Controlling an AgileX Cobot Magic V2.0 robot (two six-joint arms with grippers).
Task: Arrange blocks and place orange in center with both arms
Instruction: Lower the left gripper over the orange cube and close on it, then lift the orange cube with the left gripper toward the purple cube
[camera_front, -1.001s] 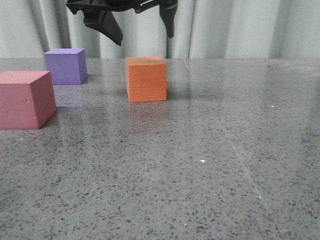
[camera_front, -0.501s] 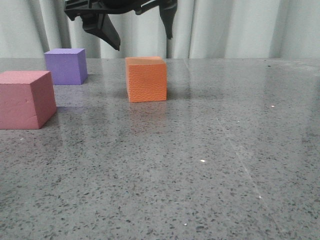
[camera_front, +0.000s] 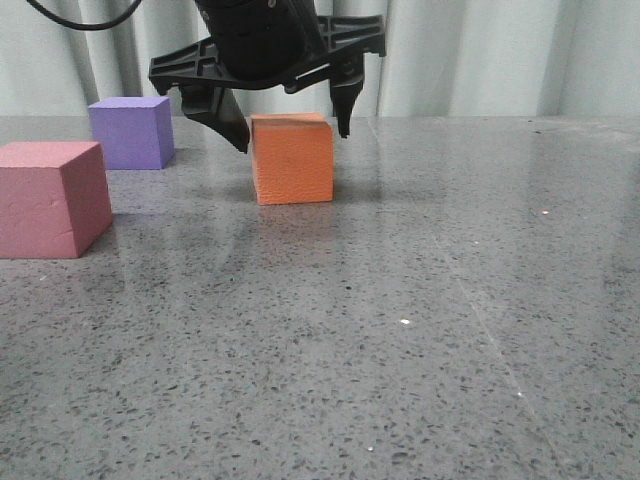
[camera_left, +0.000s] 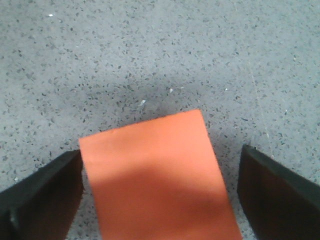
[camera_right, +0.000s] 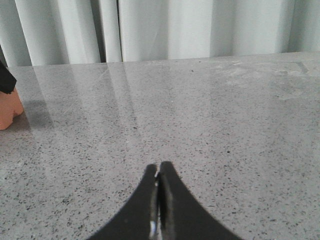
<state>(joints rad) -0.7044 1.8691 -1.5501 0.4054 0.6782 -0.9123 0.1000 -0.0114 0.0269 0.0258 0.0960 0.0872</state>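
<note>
The orange cube (camera_front: 292, 160) stands upright on the grey table, toward the back and left of the middle. My left gripper (camera_front: 290, 132) hangs open over it, one finger down each side of its top. In the left wrist view the orange cube (camera_left: 155, 170) fills the space between the fingers (camera_left: 42, 197); one finger is near its edge and a gap shows at the other. The purple cube (camera_front: 131, 132) sits at the back left and the pink-red cube (camera_front: 52, 198) at the near left. My right gripper (camera_right: 158, 172) is shut with nothing in it, low over bare table.
The speckled grey table (camera_front: 420, 330) runs to a pale curtain (camera_front: 480, 55) at the back. In the right wrist view a sliver of the orange cube (camera_right: 7, 110) shows at the frame edge, far from that gripper.
My left gripper has come down from above the table and now straddles the top of the orange cube. The three cubes have not moved.
</note>
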